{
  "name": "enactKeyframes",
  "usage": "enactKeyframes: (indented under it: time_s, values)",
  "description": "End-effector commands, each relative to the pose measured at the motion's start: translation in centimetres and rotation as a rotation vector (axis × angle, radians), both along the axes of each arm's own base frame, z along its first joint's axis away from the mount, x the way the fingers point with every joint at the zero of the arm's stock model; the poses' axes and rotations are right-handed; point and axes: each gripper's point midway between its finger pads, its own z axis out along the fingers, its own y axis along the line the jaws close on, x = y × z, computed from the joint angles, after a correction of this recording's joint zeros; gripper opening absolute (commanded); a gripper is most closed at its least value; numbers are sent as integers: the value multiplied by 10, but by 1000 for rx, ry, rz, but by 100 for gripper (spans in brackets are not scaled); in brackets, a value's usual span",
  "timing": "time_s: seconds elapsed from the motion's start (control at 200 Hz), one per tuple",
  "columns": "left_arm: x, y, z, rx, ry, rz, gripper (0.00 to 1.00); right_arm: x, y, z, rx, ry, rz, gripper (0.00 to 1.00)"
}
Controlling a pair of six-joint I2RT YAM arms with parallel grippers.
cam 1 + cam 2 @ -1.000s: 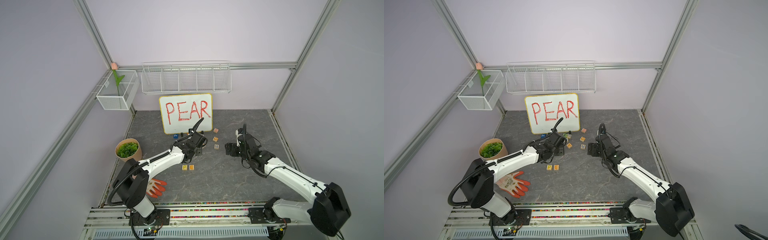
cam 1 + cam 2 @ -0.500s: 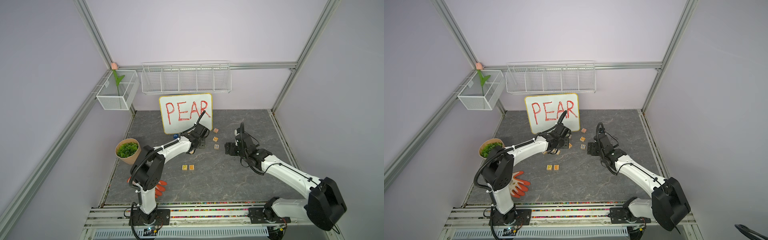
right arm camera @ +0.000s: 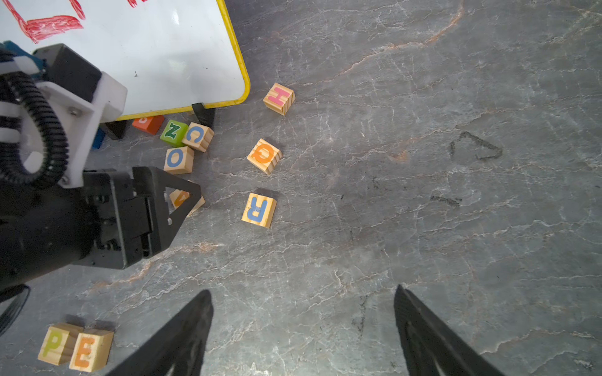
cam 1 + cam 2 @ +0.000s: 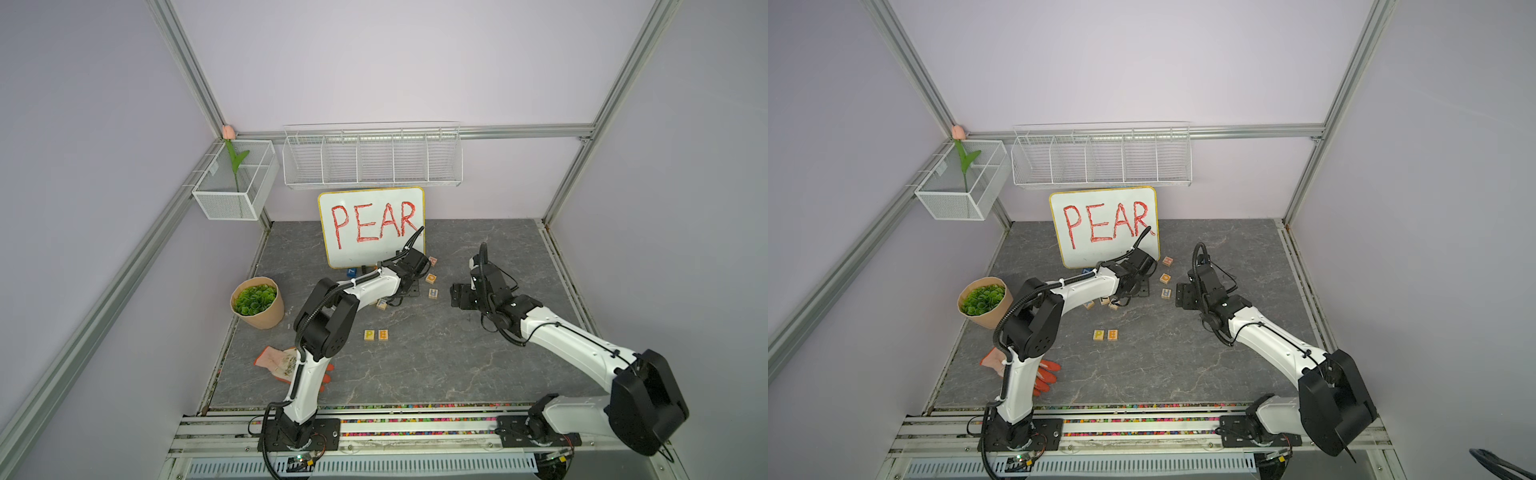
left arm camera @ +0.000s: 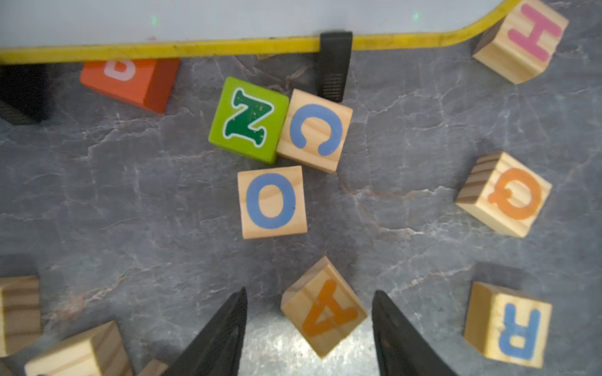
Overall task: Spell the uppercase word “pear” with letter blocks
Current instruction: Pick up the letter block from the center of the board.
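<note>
Though the right wrist view is catching only a sliver of it, the left wrist view is showing the wooden A block (image 5: 324, 307) whole, skewed between the spread jaws of my left gripper (image 5: 309, 291), untouched. P block (image 3: 55, 341) and E block (image 3: 88, 353) are sitting side by side, R block (image 3: 259, 210) near Q block (image 3: 264, 155). My right gripper (image 3: 303, 289) is hanging spread over the veined grey table (image 3: 423, 195).

Both top views hang high at the front, looking down over the whole table (image 4: 436, 365) toward the back wall (image 4: 374, 62). Each wrist camera peers close at the table; both catch the R block (image 5: 508, 325) and the whiteboard (image 5: 195, 48).
</note>
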Motion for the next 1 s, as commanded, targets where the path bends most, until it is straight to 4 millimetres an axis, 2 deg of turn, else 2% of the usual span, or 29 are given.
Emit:
enactKeyframes:
  time_s: [0.0,0.26,0.545,0.86,0.995]
  values:
    - [3,6,-6,54,-7,37,62,4,0,5,3,-15,6,89]
    - [-9,18,-12,96,16,17,62,4,-1,5,4,-15,4,89]
    - [-28,37,-3,126,9,-30,61,2,0,4,14,-9,2,89]
    - [-23,60,13,151,-28,16,60,2,2,4,24,-5,4,89]
    - [-17,53,26,111,-54,12,59,1,0,3,22,-5,-2,89]
